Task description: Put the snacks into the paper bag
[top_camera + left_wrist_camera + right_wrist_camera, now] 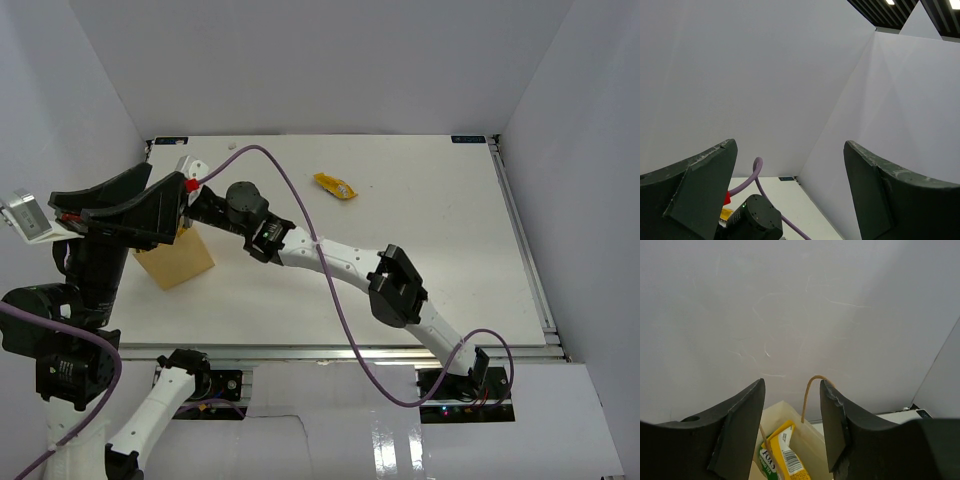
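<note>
The paper bag (178,262) stands upright at the table's left, partly under both grippers. My right gripper (792,385) hovers over its mouth, jaws apart and nothing between them. Straight below it, inside the paper bag (810,437), lie a yellow packet (790,455) and a green-and-white packet (765,463). A thin loop handle (807,395) rises beside the right finger. One orange-yellow snack (335,186) lies on the table toward the back centre. My left gripper (168,182) is raised at the left above the bag, wide open and empty, and it hides the right gripper's fingers in the top view.
White walls enclose the table on the left, back and right. The right arm (340,262) stretches diagonally across the table, with a purple cable (300,200) looping over it. The right arm's wrist (757,215) shows below my left gripper (790,144).
</note>
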`<action>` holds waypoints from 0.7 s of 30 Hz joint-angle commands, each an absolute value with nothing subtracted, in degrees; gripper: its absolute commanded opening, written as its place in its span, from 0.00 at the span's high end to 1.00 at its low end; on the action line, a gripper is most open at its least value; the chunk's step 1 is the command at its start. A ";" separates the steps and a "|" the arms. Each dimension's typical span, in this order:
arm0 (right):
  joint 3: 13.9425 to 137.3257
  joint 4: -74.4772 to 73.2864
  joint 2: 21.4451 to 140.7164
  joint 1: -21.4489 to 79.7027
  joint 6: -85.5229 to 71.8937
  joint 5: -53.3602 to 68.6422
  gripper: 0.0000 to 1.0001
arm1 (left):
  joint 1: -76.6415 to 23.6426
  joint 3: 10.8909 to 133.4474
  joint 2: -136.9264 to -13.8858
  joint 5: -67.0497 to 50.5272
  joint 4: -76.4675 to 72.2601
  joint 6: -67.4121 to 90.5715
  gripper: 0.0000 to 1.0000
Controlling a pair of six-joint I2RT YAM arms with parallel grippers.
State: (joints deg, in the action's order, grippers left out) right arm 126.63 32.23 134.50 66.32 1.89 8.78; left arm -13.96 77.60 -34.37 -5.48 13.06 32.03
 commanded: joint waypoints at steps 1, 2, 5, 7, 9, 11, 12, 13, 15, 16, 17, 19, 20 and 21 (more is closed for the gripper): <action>128.67 33.85 134.56 65.31 1.58 8.52 0.46 | -13.80 77.26 -35.33 -6.15 13.53 32.43 0.02; 129.19 32.88 134.04 64.78 1.50 9.22 0.45 | -13.80 77.08 -35.25 -6.07 13.45 32.52 0.02; 129.29 26.39 131.84 60.83 0.44 13.96 0.39 | -13.80 75.68 -34.81 -6.24 13.53 32.69 0.02; 125.09 21.73 128.87 56.00 -0.34 19.21 0.32 | -13.80 73.84 -34.37 -6.59 14.41 32.70 0.02; 119.82 14.88 126.31 51.19 0.87 23.53 0.25 | -13.80 72.34 -33.66 -6.77 15.46 32.78 0.02; 114.53 1.24 123.85 48.35 8.65 25.75 0.16 | -13.80 69.97 -33.22 -7.21 17.31 33.05 0.02; 113.13 -3.90 123.32 46.08 11.57 24.62 0.14 | -13.80 69.26 -32.79 -7.29 17.84 33.13 0.02; 110.77 -8.57 122.88 44.92 14.12 19.30 0.12 | -13.80 68.56 -32.61 -7.82 18.71 33.22 0.02; 107.95 -16.92 122.08 41.60 19.22 13.65 0.11 | -13.80 66.28 -31.91 -8.17 19.16 33.40 0.02; 105.23 -18.18 121.65 40.35 19.86 6.92 0.10 | -13.80 65.49 -31.82 -8.26 19.25 33.66 0.02; 104.07 -19.06 121.64 37.99 20.21 4.25 0.10 | -13.80 64.35 -31.64 -8.26 19.25 33.92 0.02; 102.14 -19.34 121.64 36.04 22.06 -1.90 0.10 | -13.80 63.46 -31.73 -8.17 18.99 34.10 0.02; 102.74 -19.77 123.21 34.82 22.50 -9.07 0.11 | -13.80 62.76 -31.90 -8.26 18.72 34.10 0.02; 103.88 -20.65 124.44 34.28 22.50 -12.10 0.11 | -13.80 62.49 -32.17 -8.35 18.46 34.19 0.02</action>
State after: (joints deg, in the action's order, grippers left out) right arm 102.45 -14.70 124.44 34.63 17.80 2.83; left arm -13.96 63.29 -32.16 -7.18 18.44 33.58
